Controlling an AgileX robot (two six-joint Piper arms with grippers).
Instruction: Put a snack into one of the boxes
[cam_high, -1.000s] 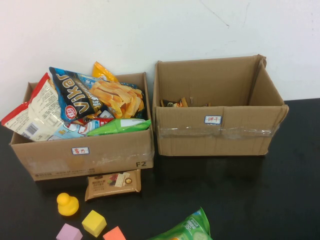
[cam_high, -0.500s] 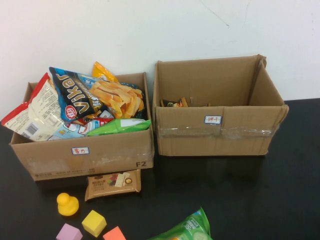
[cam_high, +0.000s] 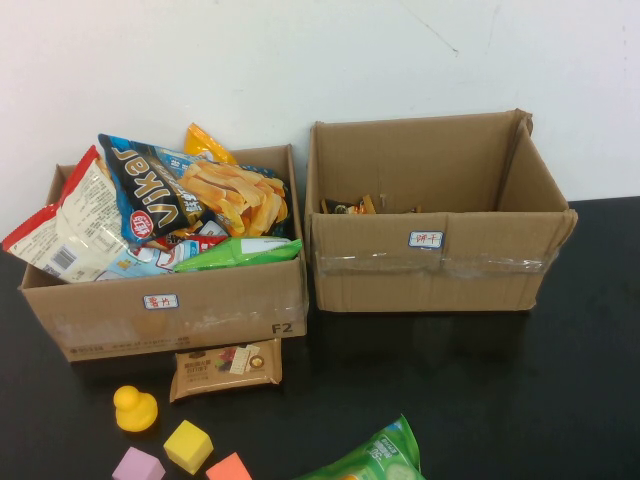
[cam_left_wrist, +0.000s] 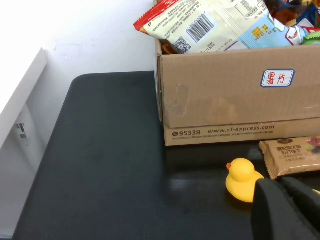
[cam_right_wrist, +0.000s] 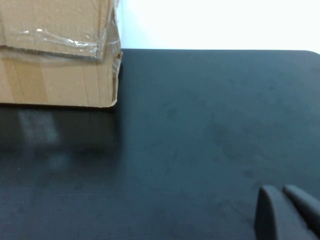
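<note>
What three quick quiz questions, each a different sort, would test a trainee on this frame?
1. True or false: the brown snack packet lies inside the left box.
2. Which box looks fuller: A the left box, B the right box?
3. Fill in: the yellow duck sits on the ____.

Key: 1 false, it lies on the table before it; 2 A; 3 table. The left gripper and right gripper hold nothing.
</note>
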